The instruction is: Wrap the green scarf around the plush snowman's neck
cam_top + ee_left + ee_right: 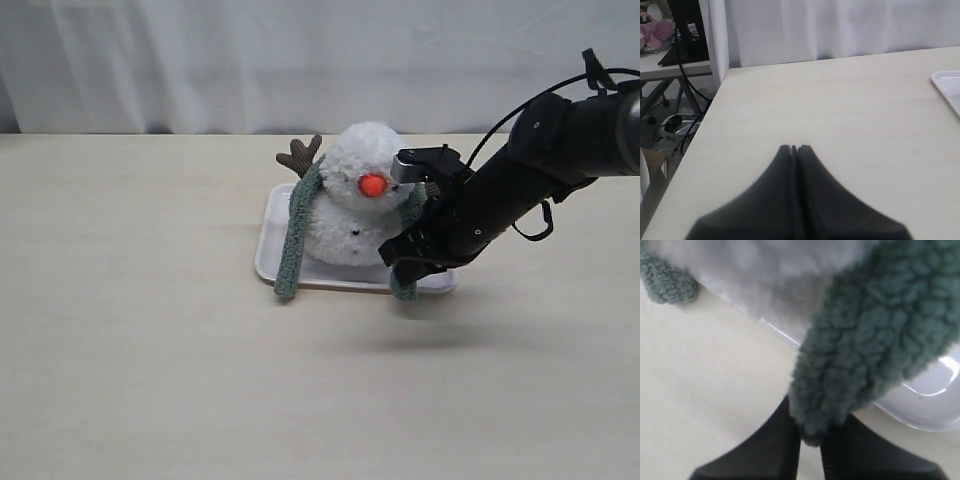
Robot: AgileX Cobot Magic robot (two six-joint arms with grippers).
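The plush snowman (355, 200) stands on a white tray (268, 255), orange nose facing the camera. The green scarf (297, 240) lies round the back of its neck, and an end hangs down each side of the body. My right gripper (405, 272) is at the right-hand end, low by the tray's front edge. In the right wrist view the jaws of the right gripper (811, 440) stand slightly apart, with the scarf's (865, 350) rounded tip resting between the fingertips. My left gripper (795, 148) is shut and empty over bare table, outside the exterior view.
The tray's rim (925, 410) lies just beyond my right fingertips, and its corner (947, 85) shows in the left wrist view. The scarf's other end (667, 282) touches the table. A brown twig arm (300, 155) sticks up behind the snowman. A white curtain hangs behind the table.
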